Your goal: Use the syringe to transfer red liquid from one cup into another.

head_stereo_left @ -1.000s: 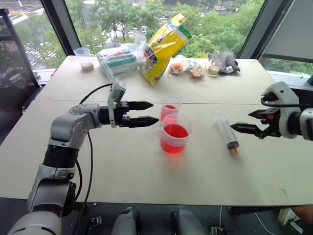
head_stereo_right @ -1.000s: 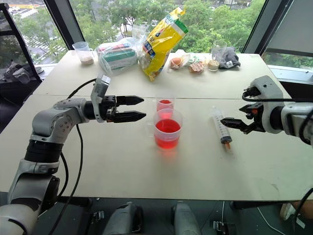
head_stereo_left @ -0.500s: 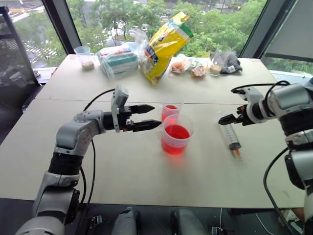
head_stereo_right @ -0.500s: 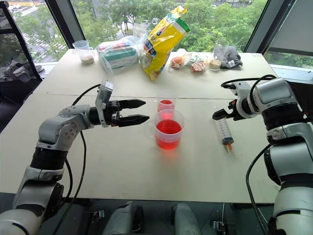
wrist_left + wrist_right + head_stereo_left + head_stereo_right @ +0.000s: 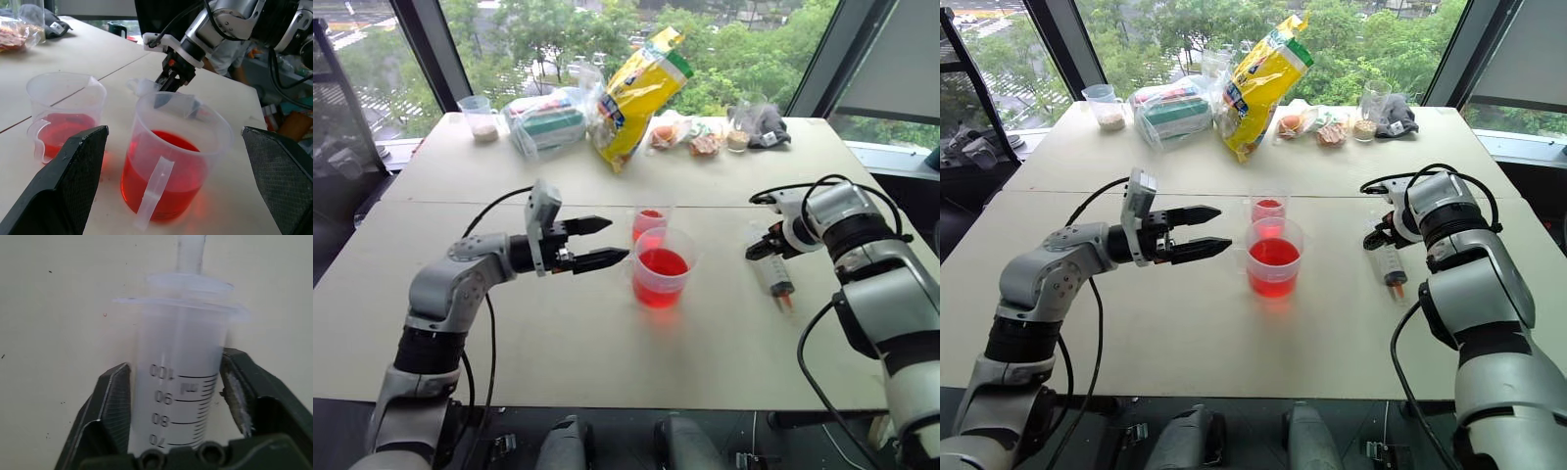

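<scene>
The syringe [image 5: 775, 277] lies flat on the table at the right, orange tip toward me. My right gripper [image 5: 759, 250] points down onto its far end. In the right wrist view both fingers flank the barrel [image 5: 181, 382] near the top graduation mark, not yet shut on it. The larger handled cup [image 5: 663, 266] stands mid-table holding red liquid [image 5: 664, 262]. The smaller cup [image 5: 650, 221] stands just behind it with a little red liquid. My left gripper [image 5: 617, 240] hovers level just left of the larger cup, open and empty. Its wide-spread fingers [image 5: 73, 186] frame the cup [image 5: 171, 161].
Along the far edge lie a yellow bag [image 5: 641, 88], a clear bag of packets [image 5: 548, 119], a cup of beige grains [image 5: 481, 116], snack packets [image 5: 690, 137] and a dark cloth [image 5: 766, 125]. A black cable loops behind the left arm.
My right arm swung in from the right and came down over the syringe's far end, and its fingers are closing on the barrel. The left gripper stayed open beside the cup.
</scene>
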